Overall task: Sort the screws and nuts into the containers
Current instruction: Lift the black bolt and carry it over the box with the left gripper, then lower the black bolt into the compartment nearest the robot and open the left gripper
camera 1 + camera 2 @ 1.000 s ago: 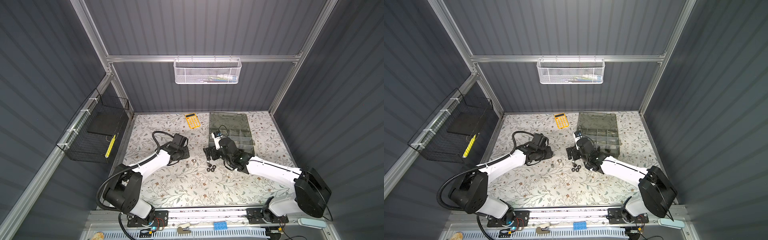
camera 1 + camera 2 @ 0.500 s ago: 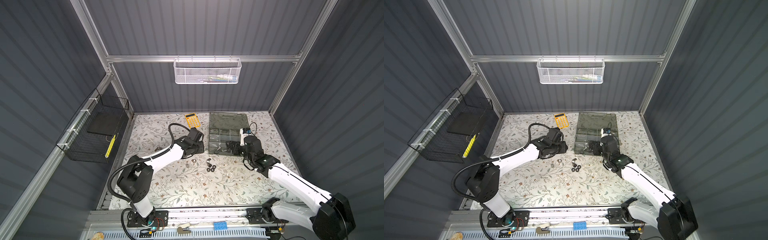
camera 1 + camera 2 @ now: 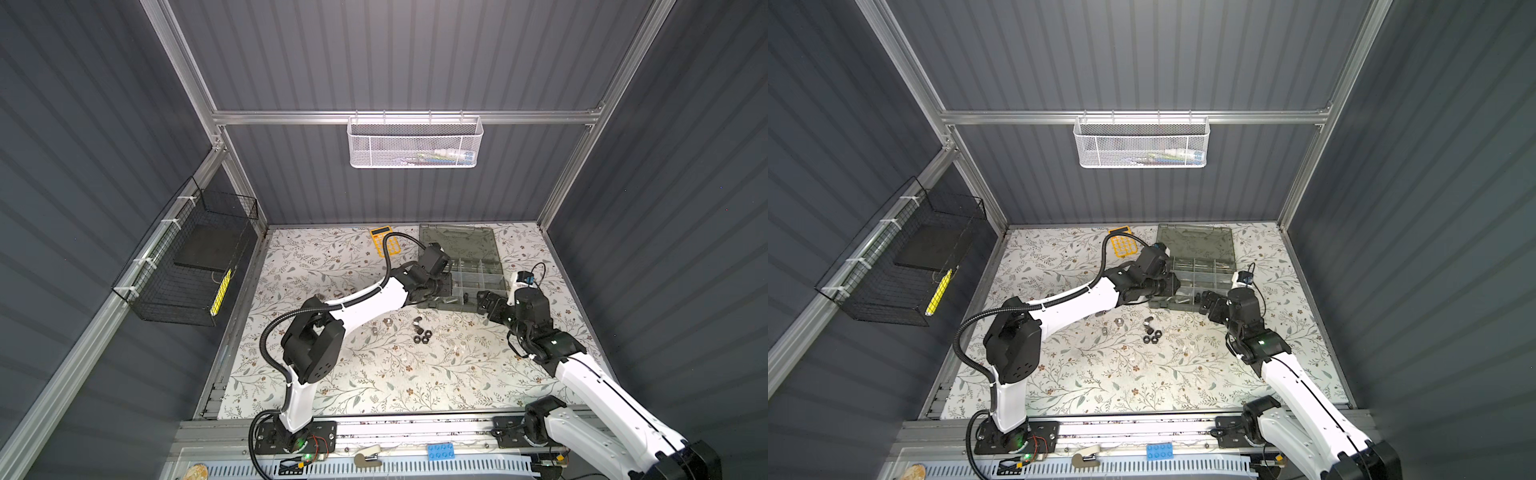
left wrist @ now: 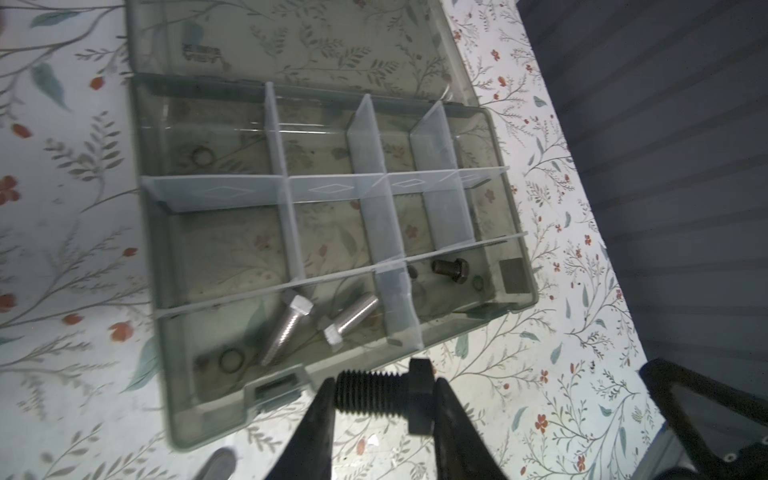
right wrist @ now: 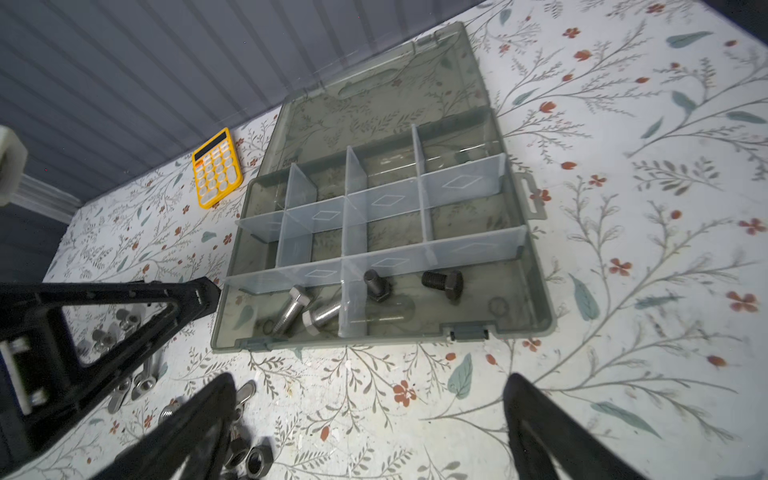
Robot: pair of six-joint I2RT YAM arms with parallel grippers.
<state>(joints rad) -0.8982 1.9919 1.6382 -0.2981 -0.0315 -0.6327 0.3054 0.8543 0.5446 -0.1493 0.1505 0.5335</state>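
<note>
Dark grey ribbed walls close the cell on three sides, and the worktop carries a cloth printed with flowers and leaves. At its far side lies the grey see-through box (the lid is folded back, flat on the cloth), with a yellow calculator near it. Clear dividers cut the box into compartments. In the front row, one compartment holds two silver screws lying at an angle to each other, and the next one holds two black screws.

The left tool pinches a black screw lengthwise: the threaded end sits against one finger and the hexagonal head against the other. This screw hangs at the front wall of the box, close to the divider between those two compartments; how high it is, I cannot tell. The right tool is spread wide with nothing between its fingers. It stands over the cloth just before the front of the box, towards the right in both top views.

On the open worktop in front of the box lie the nuts: a small group of black nuts, two silver nuts a little to the left of them, and silver winged nuts partly hidden behind the left tool in the right wrist view. A white mesh basket hangs on the back wall and a black wire basket on the left wall.
</note>
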